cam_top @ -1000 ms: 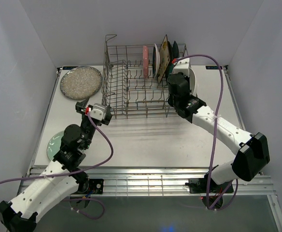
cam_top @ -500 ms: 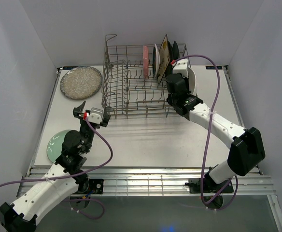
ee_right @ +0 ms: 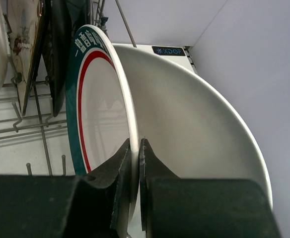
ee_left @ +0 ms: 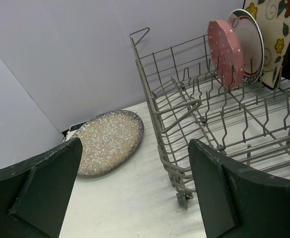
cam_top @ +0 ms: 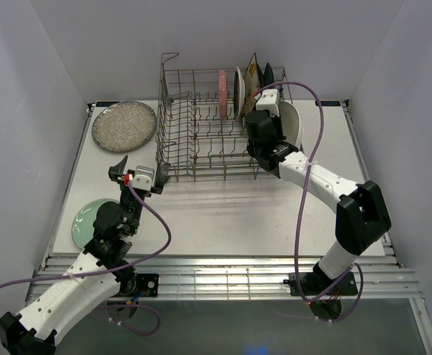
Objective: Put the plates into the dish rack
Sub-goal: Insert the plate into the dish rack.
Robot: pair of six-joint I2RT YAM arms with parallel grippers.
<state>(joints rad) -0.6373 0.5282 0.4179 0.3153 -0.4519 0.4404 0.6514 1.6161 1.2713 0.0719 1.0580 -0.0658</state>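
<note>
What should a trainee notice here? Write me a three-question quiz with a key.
1. True or false: the left gripper holds a plate.
2. Which plate lies flat on the table left of the rack? A) speckled plate B) pink C) floral
3. What is the right gripper clamped on?
Key: 1 false, its jaws are open and empty. 2 A. 3 the rim of the teal-rimmed plate.
</note>
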